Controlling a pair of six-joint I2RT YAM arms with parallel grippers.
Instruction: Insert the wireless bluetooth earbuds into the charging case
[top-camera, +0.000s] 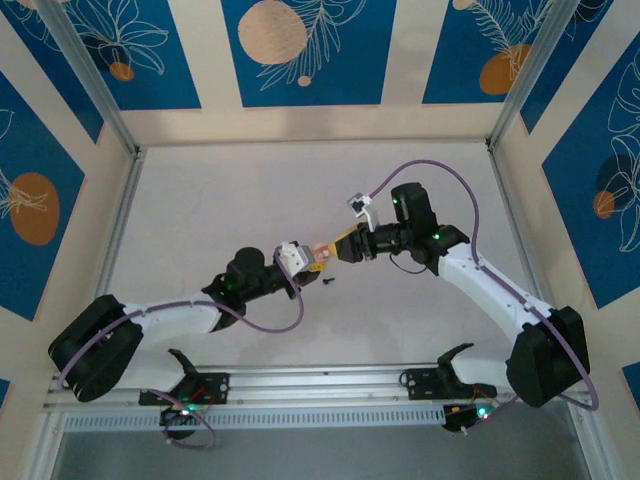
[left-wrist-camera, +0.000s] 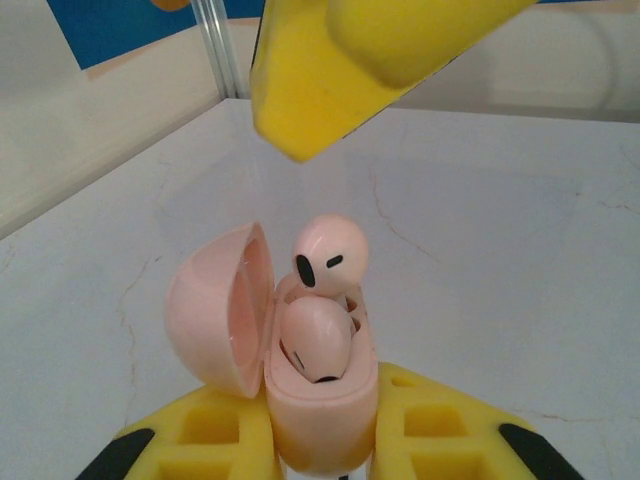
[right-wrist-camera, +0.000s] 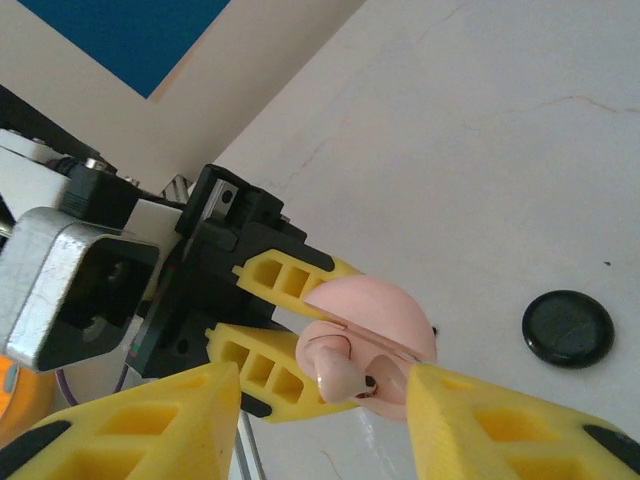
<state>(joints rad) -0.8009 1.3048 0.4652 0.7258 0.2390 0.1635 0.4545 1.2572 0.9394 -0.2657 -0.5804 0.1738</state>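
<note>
Earbuds (left-wrist-camera: 315, 338) pink, in open charging case (left-wrist-camera: 322, 405) | left pincer (left-wrist-camera: 322, 450) clamps it | right pincer (right-wrist-camera: 322, 385) agape, empty

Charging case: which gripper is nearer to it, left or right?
Left. The left gripper is shut on the body of the charging case; the right gripper hovers close by its open top, jaws apart.

Left wrist view: the case (left-wrist-camera: 320, 405) is cut off at the bottom edge; the right fingers (left-wrist-camera: 330, 90), upper centre, are blurred and cropped.
</note>
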